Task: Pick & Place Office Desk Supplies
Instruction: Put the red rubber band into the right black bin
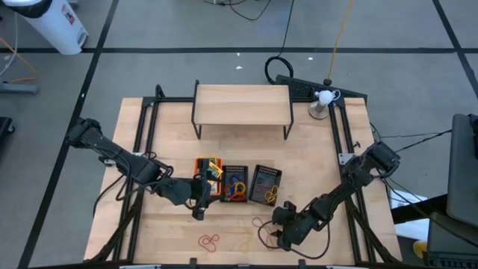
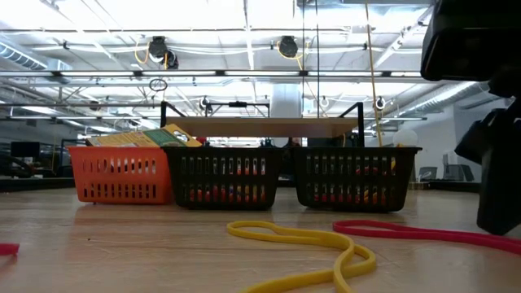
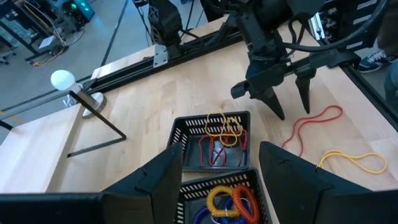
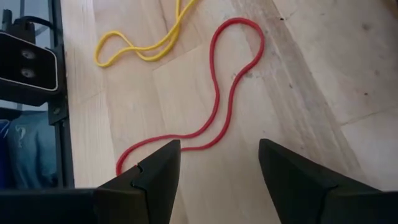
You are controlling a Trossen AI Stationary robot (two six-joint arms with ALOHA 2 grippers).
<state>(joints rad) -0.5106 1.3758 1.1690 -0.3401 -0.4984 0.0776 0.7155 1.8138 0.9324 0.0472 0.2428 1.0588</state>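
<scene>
I have the right pincer low over the front of the worktop, its fingers spread and empty, with a long red rubber-band loop lying flat on the wood just ahead of them and a yellow loop a little beyond it. My left pincer hangs at the near side of the three mesh bins, fingers also spread and holding nothing. The bins stand in a row: the orange bin carries the yellow-and-green packs, the middle black bin holds blue, orange and yellow loops, and the other black bin holds red and yellow ones. Another small reddish loop lies near the front edge.
</scene>
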